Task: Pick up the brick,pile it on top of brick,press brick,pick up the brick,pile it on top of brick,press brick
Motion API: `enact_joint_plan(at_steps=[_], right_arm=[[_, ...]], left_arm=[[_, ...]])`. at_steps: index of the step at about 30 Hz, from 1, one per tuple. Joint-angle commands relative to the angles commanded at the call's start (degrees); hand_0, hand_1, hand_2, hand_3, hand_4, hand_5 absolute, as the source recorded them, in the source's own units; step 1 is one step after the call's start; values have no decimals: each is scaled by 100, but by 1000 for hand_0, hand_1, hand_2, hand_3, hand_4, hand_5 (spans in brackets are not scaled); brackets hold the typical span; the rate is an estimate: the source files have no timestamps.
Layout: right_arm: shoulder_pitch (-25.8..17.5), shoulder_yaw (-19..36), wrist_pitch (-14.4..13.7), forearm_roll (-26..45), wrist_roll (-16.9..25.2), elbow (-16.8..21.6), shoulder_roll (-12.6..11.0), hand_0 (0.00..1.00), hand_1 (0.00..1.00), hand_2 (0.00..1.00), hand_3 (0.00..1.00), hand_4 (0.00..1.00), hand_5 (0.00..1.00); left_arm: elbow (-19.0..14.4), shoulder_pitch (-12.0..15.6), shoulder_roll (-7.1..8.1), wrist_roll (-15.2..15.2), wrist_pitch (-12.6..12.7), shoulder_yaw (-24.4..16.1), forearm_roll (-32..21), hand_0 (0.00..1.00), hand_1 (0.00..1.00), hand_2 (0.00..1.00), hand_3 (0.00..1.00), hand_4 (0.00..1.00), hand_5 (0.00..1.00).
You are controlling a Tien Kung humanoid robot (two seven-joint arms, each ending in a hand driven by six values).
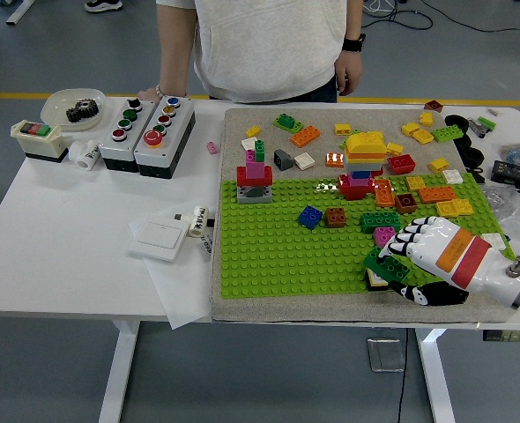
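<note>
A dark green brick (pixel 382 263) sits on top of a white and yellow brick (pixel 377 282) at the front right of the green baseplate (pixel 278 247). My right hand (pixel 412 269) comes in from the right. Its white fingers (pixel 404 249) curl over the green brick's right end and the black thumb (pixel 432 293) lies just in front of it. A tall stack of yellow, grey, blue and red bricks (pixel 363 163) stands at the baseplate's back edge. A shorter stack with red, pink and green bricks (pixel 255 176) stands at the back left. My left arm is out of view.
Blue (pixel 310 217), brown (pixel 335 217), green (pixel 379 220) and pink (pixel 384 235) bricks sit on the baseplate. Several loose bricks lie on the grey mat (pixel 242 304) behind. Button boxes (pixel 145 132) stand at the left. A person stands at the far side, one hand (pixel 147 92) on the table.
</note>
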Motion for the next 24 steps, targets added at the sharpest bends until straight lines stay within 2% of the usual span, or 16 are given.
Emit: enact_joint_plan(at_steps=[13,14,20,21,24], right_arm=[[-43,4,-10,-49,-6,-26,12,479,516,583,602,662,309],[-43,0,-12,-54,-7,-34,14,440,502,579,601,659,306],[-46,-20,-24,-70,-12,-72,17,440,502,579,601,659,306],[-46,-24,-26,-71,-12,-76,16,400,491,576,601,656,303],[-44,-32,-30,-71,-12,-80,13,400,491,576,601,656,303]], left_arm=[[-2,-1,-1,-12,-2,20,-33,778,788,776,625,682,638],[-2,0,-2,-11,-2,18,-31,778,788,776,625,682,639],[-1,14,-6,-6,-4,7,-15,778,788,776,625,682,639],[-1,17,-7,-5,-5,5,-11,779,788,776,626,682,639],[-1,24,-8,-3,-8,-1,-1,779,788,776,626,682,639]])
